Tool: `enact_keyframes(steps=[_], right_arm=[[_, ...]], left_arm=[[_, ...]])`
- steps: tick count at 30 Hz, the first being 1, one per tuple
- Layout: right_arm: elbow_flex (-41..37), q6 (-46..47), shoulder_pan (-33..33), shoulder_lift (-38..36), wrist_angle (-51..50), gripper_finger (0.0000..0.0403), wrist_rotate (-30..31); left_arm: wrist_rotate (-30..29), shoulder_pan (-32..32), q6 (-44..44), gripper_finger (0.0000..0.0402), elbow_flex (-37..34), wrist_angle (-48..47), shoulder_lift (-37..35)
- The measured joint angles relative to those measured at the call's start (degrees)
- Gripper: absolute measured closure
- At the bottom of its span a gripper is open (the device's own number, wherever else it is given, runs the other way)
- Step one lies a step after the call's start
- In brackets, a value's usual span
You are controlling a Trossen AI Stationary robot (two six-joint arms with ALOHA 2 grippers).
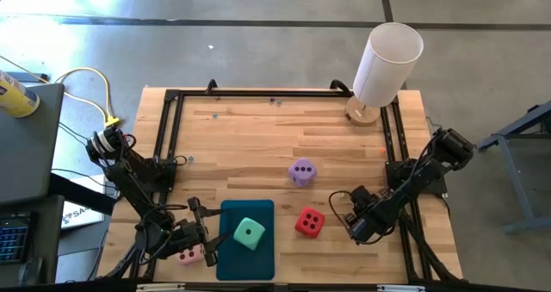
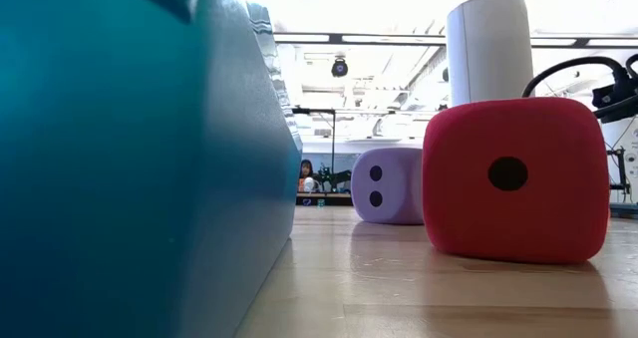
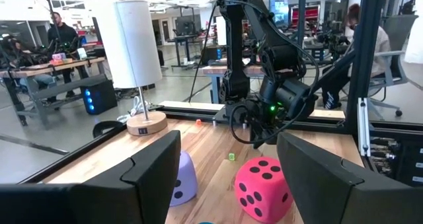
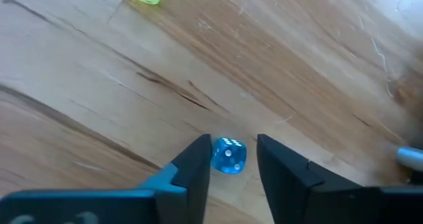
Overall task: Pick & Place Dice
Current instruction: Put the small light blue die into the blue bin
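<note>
Right wrist view: small blue die [image 4: 229, 156] sits between right fingers [image 4: 198, 168].

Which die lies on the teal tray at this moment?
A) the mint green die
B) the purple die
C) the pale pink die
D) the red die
A: in the high view the mint green die sits on the teal tray, while the red die and the purple die rest on the bare wood and the pale pink die lies beside the tray's edge.
</note>
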Motion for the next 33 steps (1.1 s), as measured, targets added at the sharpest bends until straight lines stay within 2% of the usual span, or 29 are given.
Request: enact_keyframes(steps=[5, 8, 18, 21, 26, 28, 33], right_arm=[[0.0, -1.4, 0.0, 0.0, -0.1, 0.0350, 0.3], [0.0, -2.8, 0.0, 0.0, -0.2, 0.0366, 0.2], [0.9, -8.3, 0.0, -2.2, -1.0, 0.0366, 0.4], [2.5, -10.2, 0.6, -4.7, -0.9, 0.0367, 2.6], [5.6, -14.1, 2.9, -8.1, 0.2, 0.0366, 10.3], [6.6, -19.9, 4.0, -8.8, 3.3, 0.0366, 14.1], [7.2, -48.3, 5.0, -10.7, 23.4, 0.0366, 21.3]], left_arm=[[0.1, 0.0, 0.0, 0.0156, 0.0, -0.1, 0.0], [0.2, 0.0, 0.0, 0.0156, 0.0, -0.1, 0.0], [0.2, 0.0, 0.0, 0.0156, 0.0, -0.2, 0.0], [0.1, 0.0, 0.2, 0.0156, 0.0, -0.4, 0.0], [0.1, 0.0, 0.2, 0.0156, 0.0, -0.4, 0.0], [0.1, 0.0, 0.2, 0.0156, 0.0, -0.4, 0.0], [-0.1, 0.2, 0.2, 0.0156, 0.0, -0.4, 0.0]])
